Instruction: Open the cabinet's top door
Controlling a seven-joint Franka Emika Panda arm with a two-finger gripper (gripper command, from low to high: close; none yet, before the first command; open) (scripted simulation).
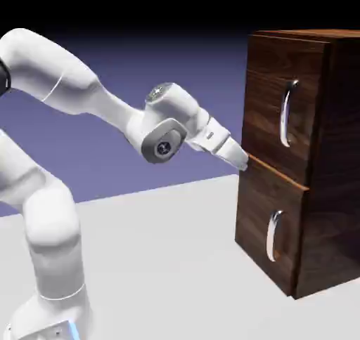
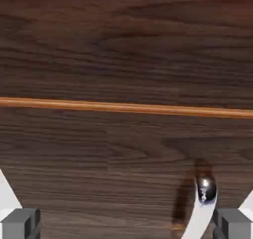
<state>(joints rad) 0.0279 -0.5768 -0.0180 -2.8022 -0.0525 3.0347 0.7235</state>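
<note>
The tool point(image 1: 241, 160) is standing spread wide and holding nothing, its tip lying close against the front of the cabinet point(image 1: 309, 212) at about the level of the seam between the two stacked panels, well below and to one side of the top door's handle point(image 1: 287, 112). The chief risk, as judged from here, is a grasp of the wrong handle: in the hand view the orange seam line point(image 2: 126, 107) is crossing the middle of the picture and only the end of one silver handle point(image 2: 203, 203) is showing beside the right fingertip point(image 2: 236, 222), most likely the lower door's handle point(image 1: 273, 236). Closing here would be gripping air, and driving forward would be jamming the fingers into wood. The arm is rising from the worktop point(image 1: 162, 261) with its elbow high and its forearm sloping down toward the cabinet, the wrist pointing the tool slightly downward. The top door point(image 1: 271, 103) is sitting shut.
</note>
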